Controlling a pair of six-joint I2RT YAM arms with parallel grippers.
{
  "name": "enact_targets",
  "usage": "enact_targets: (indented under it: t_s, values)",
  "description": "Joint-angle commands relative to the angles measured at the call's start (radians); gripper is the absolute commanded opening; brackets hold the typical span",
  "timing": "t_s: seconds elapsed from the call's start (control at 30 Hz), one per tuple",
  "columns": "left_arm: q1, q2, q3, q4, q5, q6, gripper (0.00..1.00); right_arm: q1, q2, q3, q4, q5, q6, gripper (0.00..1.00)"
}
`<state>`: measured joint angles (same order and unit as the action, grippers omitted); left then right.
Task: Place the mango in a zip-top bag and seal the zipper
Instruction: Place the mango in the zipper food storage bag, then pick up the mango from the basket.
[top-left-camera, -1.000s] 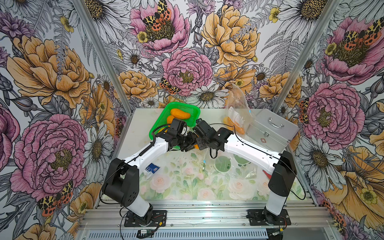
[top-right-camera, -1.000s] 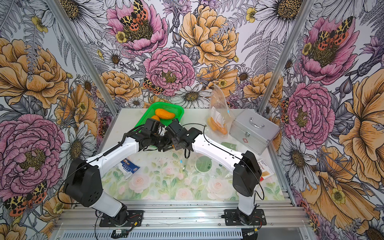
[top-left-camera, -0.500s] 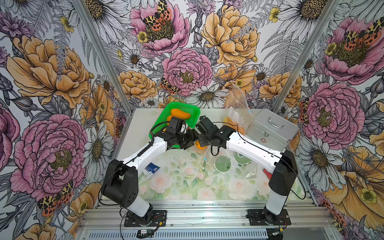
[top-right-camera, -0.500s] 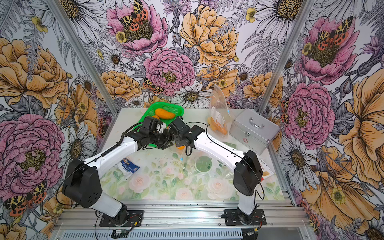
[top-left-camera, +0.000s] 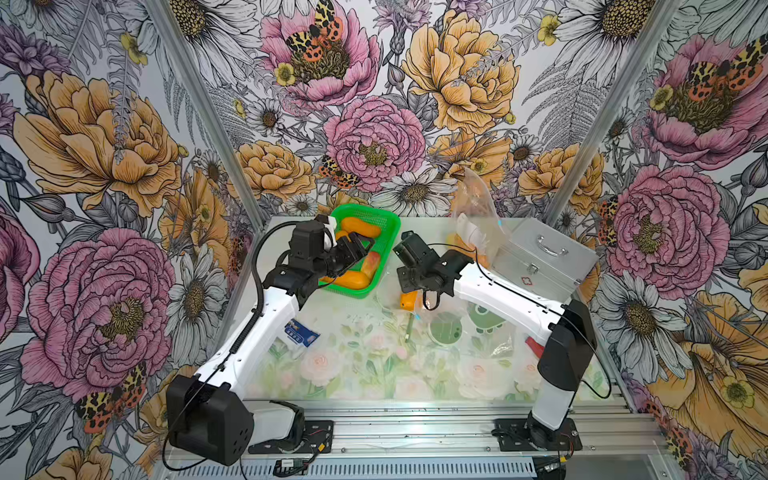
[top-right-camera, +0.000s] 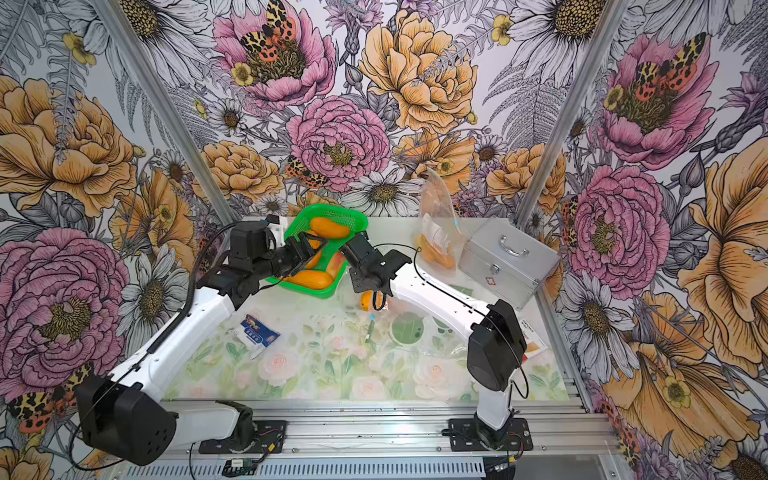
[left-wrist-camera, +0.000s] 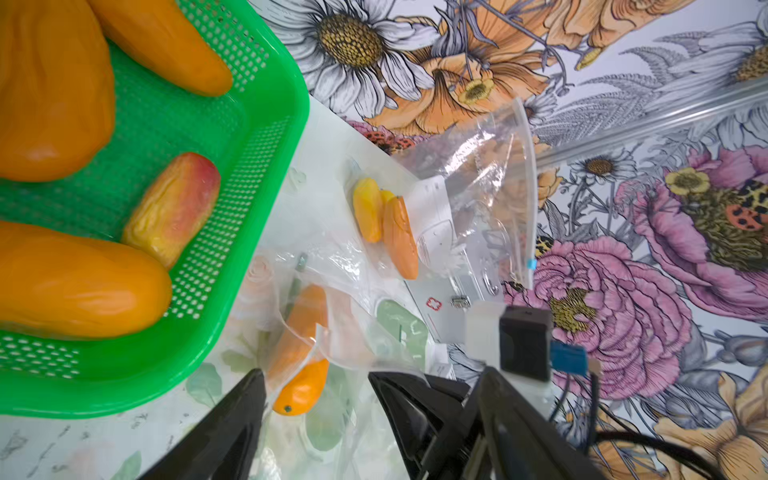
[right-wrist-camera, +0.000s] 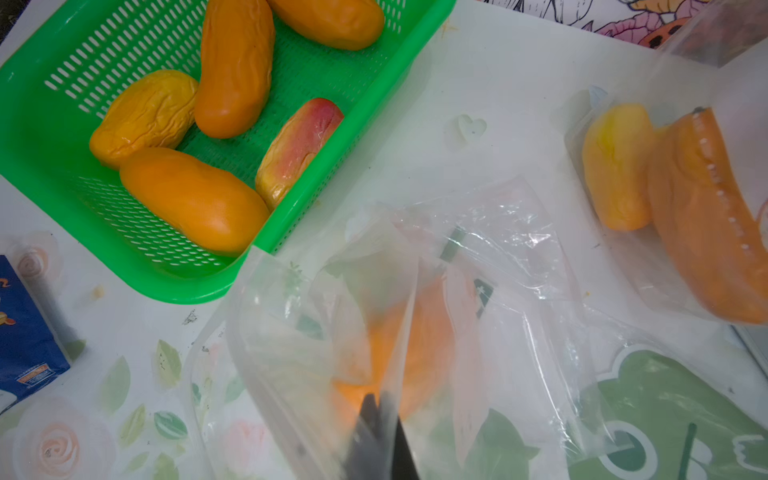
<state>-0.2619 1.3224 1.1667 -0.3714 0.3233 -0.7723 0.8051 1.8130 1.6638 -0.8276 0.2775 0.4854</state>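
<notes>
An orange mango (top-left-camera: 408, 300) (left-wrist-camera: 299, 357) lies on the table inside a clear zip-top bag (right-wrist-camera: 498, 291), just in front of the green basket (top-left-camera: 353, 292). Its stem end shows brighter at the bag's edge. My right gripper (right-wrist-camera: 378, 419) (top-left-camera: 417, 289) is shut on the bag's film right by the mango. My left gripper (left-wrist-camera: 320, 386) (top-right-camera: 305, 249) is open and holds nothing. It hovers over the basket's near corner, a little apart from the bag. The bag's zipper state cannot be made out.
The basket holds several more mangoes (right-wrist-camera: 195, 199). A second bag with mangoes (top-left-camera: 473, 232) leans on a silver case (top-left-camera: 544, 257) at the back right. A blue packet (top-left-camera: 301, 332) lies near the left arm. Flat bags with green prints (top-left-camera: 444, 328) lie under the right arm.
My left gripper opened and drew back toward the basket. My right gripper, still shut, stayed in place on the bag, and the mango now lies in it on the table.
</notes>
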Motion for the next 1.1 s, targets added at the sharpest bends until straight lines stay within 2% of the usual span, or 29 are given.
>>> enact_targets:
  t_s: [0.0, 0.2, 0.33, 0.43, 0.7, 0.87, 1.07]
  values:
    - [0.050, 0.107, 0.034, 0.003, -0.183, 0.117, 0.78, -0.002, 0.010, 0.024, 0.015, -0.019, 0.012, 0.00]
    - [0.094, 0.395, 0.233, -0.007, -0.278, 0.225, 0.73, -0.002, 0.009, 0.025, 0.014, -0.019, 0.017, 0.00]
    - [0.102, 0.582, 0.376, -0.058, -0.344, 0.278, 0.76, -0.002, 0.008, 0.023, 0.013, -0.020, 0.028, 0.00]
    - [0.116, 0.686, 0.460, -0.086, -0.343, 0.290, 0.78, -0.002, 0.009, 0.024, 0.014, -0.026, 0.035, 0.00]
    - [0.121, 0.865, 0.614, -0.151, -0.436, 0.338, 0.83, -0.002, 0.033, 0.044, 0.013, -0.049, 0.035, 0.00]
    - [0.124, 0.947, 0.690, -0.160, -0.433, 0.344, 0.83, -0.002, 0.039, 0.045, 0.013, -0.055, 0.038, 0.00]
    - [0.123, 1.022, 0.758, -0.168, -0.414, 0.339, 0.77, -0.002, 0.039, 0.041, 0.013, -0.050, 0.044, 0.00]
